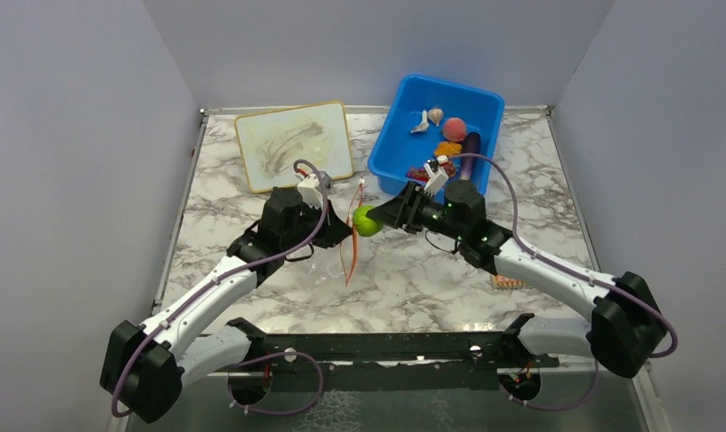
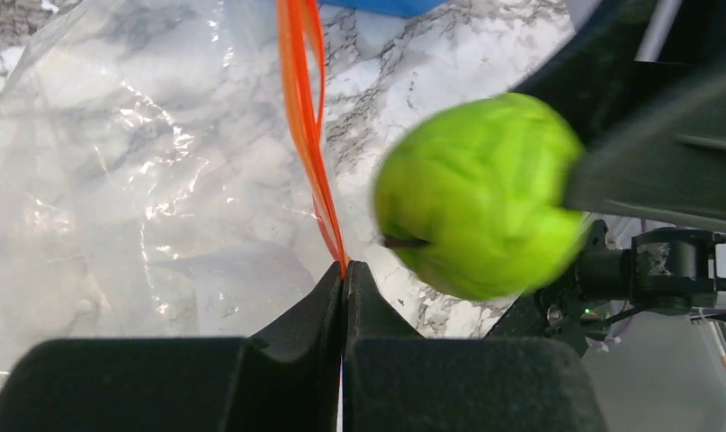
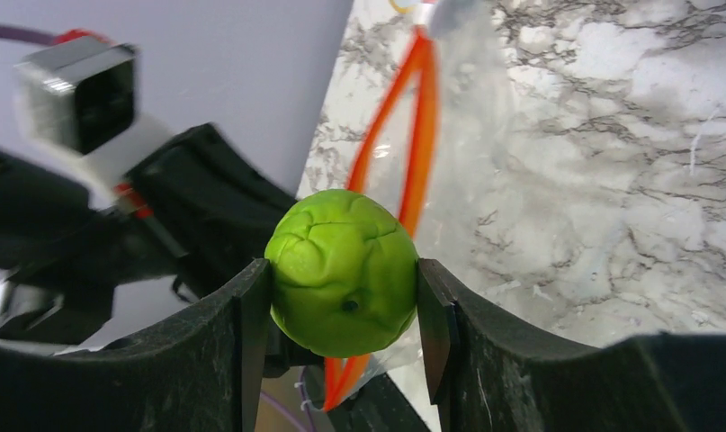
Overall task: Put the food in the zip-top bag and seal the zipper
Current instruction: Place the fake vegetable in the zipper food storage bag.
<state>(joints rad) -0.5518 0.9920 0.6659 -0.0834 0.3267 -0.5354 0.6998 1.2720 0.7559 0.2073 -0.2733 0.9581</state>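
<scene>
My right gripper (image 3: 343, 310) is shut on a green lime (image 3: 343, 270), one piece of the food, and holds it above the table just right of the zip-top bag's mouth. The lime (image 1: 366, 220) shows at mid-table in the top view and, blurred, as a green ball (image 2: 478, 198) in the left wrist view. My left gripper (image 2: 345, 268) is shut on the orange-red zipper (image 2: 303, 99) and lifts the clear zip-top bag (image 2: 116, 180) by the middle of its mouth. The zipper (image 3: 413, 135) gapes a little. More food lies in the blue bin (image 1: 404, 108).
The blue bin stands at the back right holding a pink-red peach (image 1: 454, 129), an orange piece (image 1: 447, 148), a purple eggplant (image 1: 470, 153) and white garlic (image 1: 428, 119). A framed whiteboard (image 1: 292, 144) lies at the back left. A small orange object (image 1: 507, 282) lies beside my right arm.
</scene>
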